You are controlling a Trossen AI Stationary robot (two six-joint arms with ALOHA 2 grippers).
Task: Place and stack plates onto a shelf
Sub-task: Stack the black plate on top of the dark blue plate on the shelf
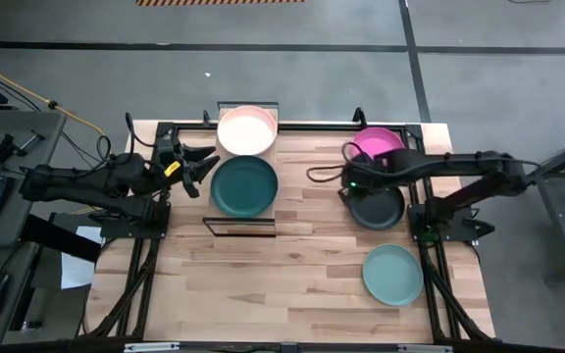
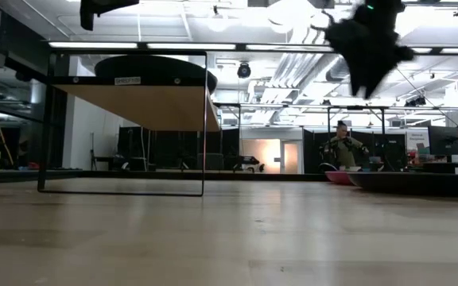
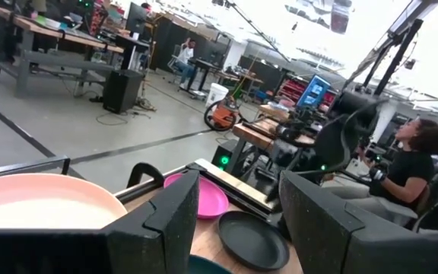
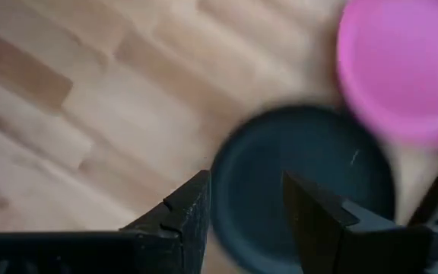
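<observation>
While two plates already sit on the light-wood shelf (image 1: 241,227), the right gripper (image 1: 345,182) hovers over the round black plate (image 1: 377,208), fingers apart and empty.
Next move, judged: descend, clamp its rim; left gripper (image 1: 204,163) waits parted beside the dark teal plate (image 1: 244,185).

my right gripper (image 4: 245,202) hangs with fingers parted above the black plate (image 4: 310,183), magenta plate (image 4: 401,68) touching its rim.

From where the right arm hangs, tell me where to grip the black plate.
Grip the black plate by its rim at the bare edge toward the table's middle, coming straight down. It lies flat, the pink plate crowds its far side, and the open right claw hangs over that rim.
</observation>
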